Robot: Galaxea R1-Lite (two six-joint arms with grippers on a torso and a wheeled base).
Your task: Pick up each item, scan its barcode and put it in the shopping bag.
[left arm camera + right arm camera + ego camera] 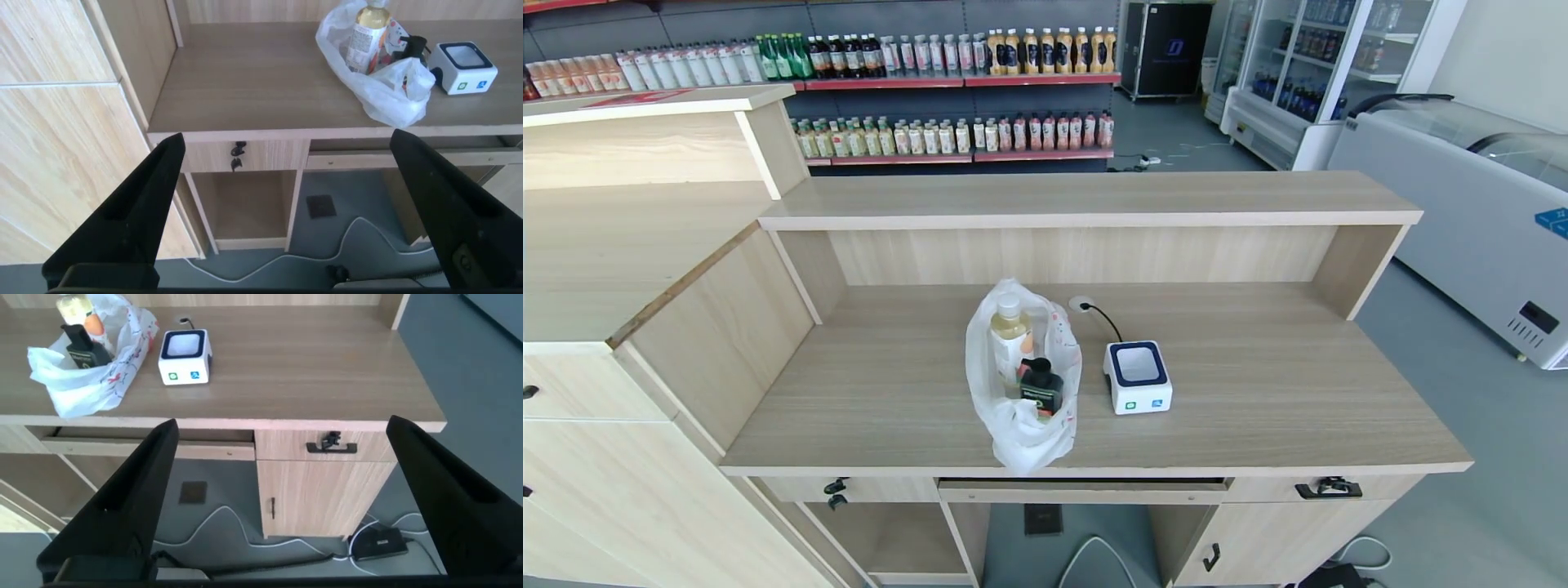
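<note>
1. On the wooden counter (1258,392), near its front edge, the white shopping bag (1023,429) stands open. Two items sit inside it: a tall pale bottle (1010,336) upright toward the back and a shorter dark bottle (1041,384) close in front of it.
2. Just beside the bag, on the robot's right, sits the white barcode scanner (1137,376) with its window facing up. A black cable (1105,320) runs from behind it to a port in the counter.
3. Left gripper (286,216): its fingers are spread wide with nothing between them. It hangs back from the counter's front edge and higher than the top.
4. Right gripper (282,506): likewise spread wide and empty, back from the edge (the scanner and bag lie well ahead of it).
5. Judging by both bottles lying in the bag and both grippers being empty, the bagging step looks done and the task seems at or near its end. Any further move would need a new item to be found first, then a reach over the edge.
6. Writing: the bottle labels and the bag's reddish print are too small to read. The scanner's front carries two small squares, one green and one blue.
</note>
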